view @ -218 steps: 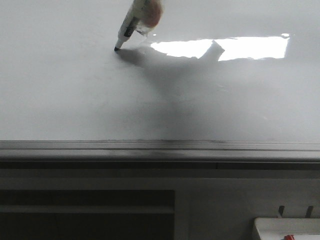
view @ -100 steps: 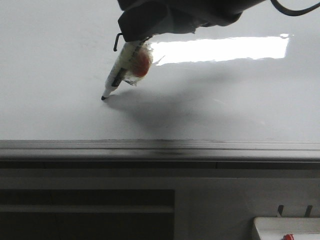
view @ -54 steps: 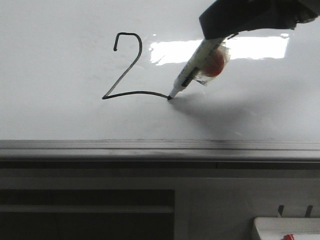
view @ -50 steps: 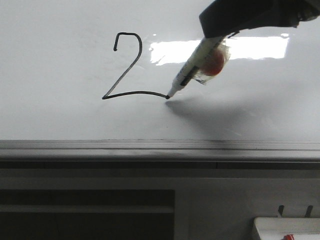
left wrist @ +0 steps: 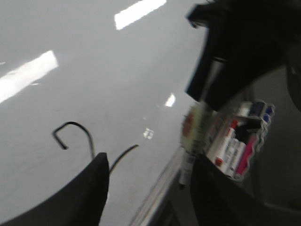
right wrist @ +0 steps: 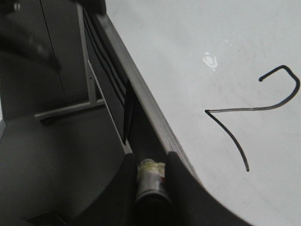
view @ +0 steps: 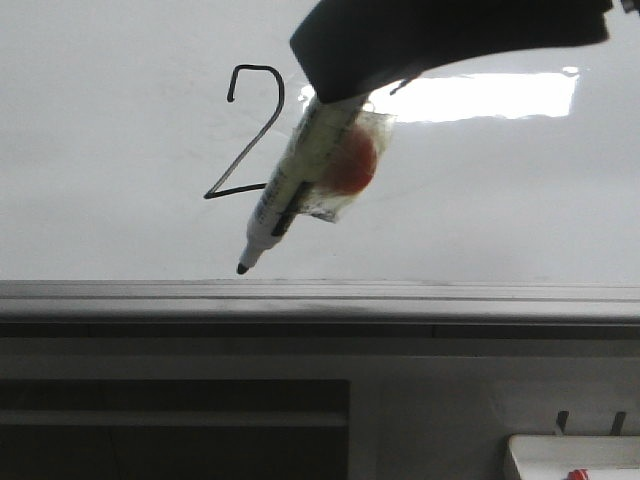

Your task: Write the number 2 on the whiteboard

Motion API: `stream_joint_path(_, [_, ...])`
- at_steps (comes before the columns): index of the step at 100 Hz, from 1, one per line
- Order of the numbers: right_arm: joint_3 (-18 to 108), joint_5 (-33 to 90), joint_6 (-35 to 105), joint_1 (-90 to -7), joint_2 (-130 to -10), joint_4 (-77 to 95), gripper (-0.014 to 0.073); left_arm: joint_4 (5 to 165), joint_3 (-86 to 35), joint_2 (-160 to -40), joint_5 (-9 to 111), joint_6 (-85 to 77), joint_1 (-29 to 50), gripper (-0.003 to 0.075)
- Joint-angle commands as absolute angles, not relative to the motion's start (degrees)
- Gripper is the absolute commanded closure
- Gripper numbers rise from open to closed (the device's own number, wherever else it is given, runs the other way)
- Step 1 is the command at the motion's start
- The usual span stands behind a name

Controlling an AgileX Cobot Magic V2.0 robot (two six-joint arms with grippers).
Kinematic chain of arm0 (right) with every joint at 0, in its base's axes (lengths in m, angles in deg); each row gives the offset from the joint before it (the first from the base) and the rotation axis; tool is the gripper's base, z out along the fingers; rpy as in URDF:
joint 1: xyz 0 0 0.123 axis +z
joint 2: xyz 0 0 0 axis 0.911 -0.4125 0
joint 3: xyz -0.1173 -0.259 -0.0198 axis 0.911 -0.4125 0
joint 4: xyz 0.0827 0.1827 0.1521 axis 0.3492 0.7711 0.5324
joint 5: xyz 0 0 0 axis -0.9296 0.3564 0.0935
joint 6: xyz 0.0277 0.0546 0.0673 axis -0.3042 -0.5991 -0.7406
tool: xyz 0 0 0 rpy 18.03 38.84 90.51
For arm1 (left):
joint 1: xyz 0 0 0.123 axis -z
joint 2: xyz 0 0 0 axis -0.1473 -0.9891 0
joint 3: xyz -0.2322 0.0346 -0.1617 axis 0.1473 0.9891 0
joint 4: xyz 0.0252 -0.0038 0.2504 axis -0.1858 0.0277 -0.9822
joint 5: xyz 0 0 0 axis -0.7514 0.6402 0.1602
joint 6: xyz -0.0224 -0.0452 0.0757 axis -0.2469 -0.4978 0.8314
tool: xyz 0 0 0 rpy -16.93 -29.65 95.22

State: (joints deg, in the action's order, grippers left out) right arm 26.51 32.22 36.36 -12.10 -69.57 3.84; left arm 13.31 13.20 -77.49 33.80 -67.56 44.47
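The whiteboard (view: 500, 200) fills the front view, with a thin black number 2 (view: 262, 110) drawn on it. A marker (view: 290, 195) wrapped in clear tape with an orange blob covers the end of its base stroke. My right gripper (view: 345, 85) is shut on the marker, and the tip (view: 242, 268) hangs off the board just above the grey rail (view: 320, 295). The right wrist view shows the marker (right wrist: 150, 176) clamped in that gripper (right wrist: 151, 160) beside the number 2 (right wrist: 254, 109). My left gripper (left wrist: 150, 162) is open and empty, facing the number 2 (left wrist: 77, 132).
A small white tray (view: 570, 455) with a red item sits at the lower right below the rail. A rack of several markers (left wrist: 240, 146) hangs beyond the board's edge. Dark panels (view: 170, 430) and a stand frame (right wrist: 70, 110) lie under the rail.
The right gripper drew the 2, ended the base stroke, then lifted the marker off the board and swung it left and down toward the rail.
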Motion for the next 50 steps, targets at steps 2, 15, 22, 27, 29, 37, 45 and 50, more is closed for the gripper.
stream_joint_path(2, [31.12, 31.35, 36.94, -11.88, -69.93, 3.24, 0.0666, 10.76, 11.67, -82.70, 29.29, -67.82, 46.89, 0.0349])
stream_joint_path(15, [33.28, 32.15, 36.94, -10.71, -69.93, 3.24, 0.0666, 11.29, 11.39, -88.25, 28.76, -67.82, 46.51, 0.0349])
stream_joint_path(22, [34.29, 34.03, 36.94, -9.63, -69.93, 3.24, 0.0666, 13.31, 10.41, -90.34, 28.76, -67.82, 45.93, 0.0350])
stream_joint_path(27, [34.55, 35.38, 36.94, -9.10, -70.04, 3.24, 0.0666, 14.36, 9.43, -91.67, 28.76, -67.82, 45.79, 0.0349])
stream_joint_path(29, [34.52, 35.64, 36.94, -8.87, -70.04, 3.36, 0.0666, 14.34, 9.02, -92.00, 28.76, -67.82, 45.79, 0.0349])
stream_joint_path(37, [34.52, 35.60, 36.94, -8.23, -70.04, 3.88, 0.0666, 13.69, 7.73, -93.67, 28.57, -67.82, 45.79, 0.0349])
stream_joint_path(45, [34.52, 33.75, 36.94, -7.42, -70.04, 3.88, 0.0666, 13.42, 7.02, -95.03, 28.25, -67.82, 45.79, 0.0349])
stream_joint_path(50, [34.52, 32.81, 36.94, -7.18, -70.04, 3.91, 0.0666, 13.42, 6.92, -95.61, 28.13, -67.82, 45.79, 0.0349])
